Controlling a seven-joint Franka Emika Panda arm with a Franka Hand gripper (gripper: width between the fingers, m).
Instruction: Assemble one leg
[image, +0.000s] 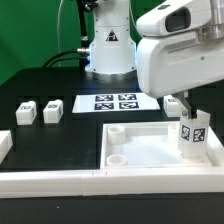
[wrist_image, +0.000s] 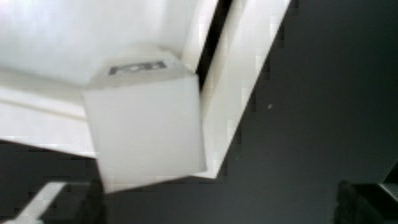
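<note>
A: Nearest, upright in the tray (image: 140, 160) at its corner on the exterior view's right: the leg (image: 192, 137), long axis vertical.

B: Beside one finger, not yet between the fingers. Fingers spread wide, seemingly not clamping.

A: Farther back: the marker board (image: 110, 102), three spare legs (image: 38, 112).

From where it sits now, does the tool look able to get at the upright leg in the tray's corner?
Probably yes. The tool stands open just above the leg, which is upright at the tray's corner on the exterior view's right. Nothing sits between them; only the tray's rim is close beside the leg.
</note>
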